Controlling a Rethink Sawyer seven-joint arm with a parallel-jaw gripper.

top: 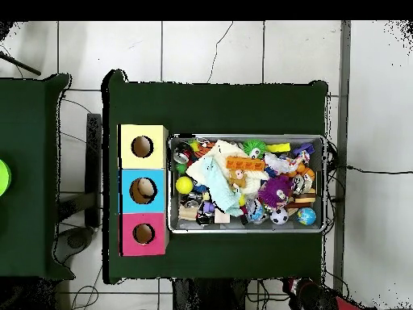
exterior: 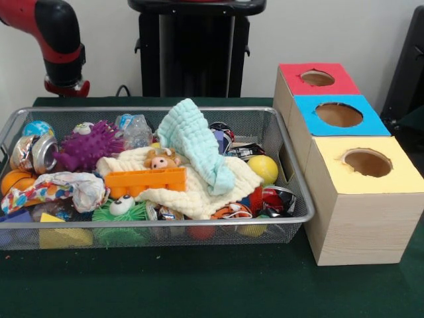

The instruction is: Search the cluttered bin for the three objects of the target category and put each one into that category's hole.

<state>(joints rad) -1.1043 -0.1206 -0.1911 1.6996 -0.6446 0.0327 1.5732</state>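
Observation:
The silver wire-mesh bin point(exterior: 296, 187) stands on the green table, full of toys; it also shows in the overhead view point(top: 325, 184). A crumpled white wrapper with red, blue, orange and yellow blotches point(exterior: 56, 189) lies at the bin's front left, and shows in the overhead view point(top: 282, 165). A clear crushed bottle point(exterior: 136, 129) lies at the back. A shiny red and silver wrapper point(exterior: 271, 199) lies at the front right. Three hole-topped boxes stand beside the bin: red point(exterior: 331, 85), blue point(exterior: 371, 124), yellow point(exterior: 331, 165). Only a red arm segment point(exterior: 56, 40) shows; the gripper is out of view.
Two pale cloths point(exterior: 195, 142) cover the bin's middle, with an orange block point(exterior: 146, 179) on them. A purple spiky ball point(exterior: 89, 146), a yellow ball point(exterior: 264, 168), a crushed can point(exterior: 33, 154) and several other toys surround them. The black pedestal point(exterior: 195, 46) stands behind.

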